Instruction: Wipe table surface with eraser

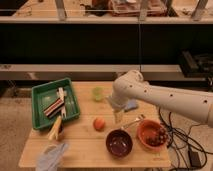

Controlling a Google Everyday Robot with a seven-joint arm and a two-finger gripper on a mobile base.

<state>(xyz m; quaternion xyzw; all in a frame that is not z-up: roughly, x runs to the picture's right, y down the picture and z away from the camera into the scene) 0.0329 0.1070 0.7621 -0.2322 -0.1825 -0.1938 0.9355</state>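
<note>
Gripper (118,117) hangs over middle of table (85,142), just right of orange fruit (99,123); clenched or released, I cannot tell. Eraser (53,108) lies in green tray (42,97), well apart. I judge pickup not yet done. Next: swing left over tray, descend squarely onto eraser.

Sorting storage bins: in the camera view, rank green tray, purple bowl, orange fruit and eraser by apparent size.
green tray
purple bowl
eraser
orange fruit
The claw hangs beside the fruit.
</note>
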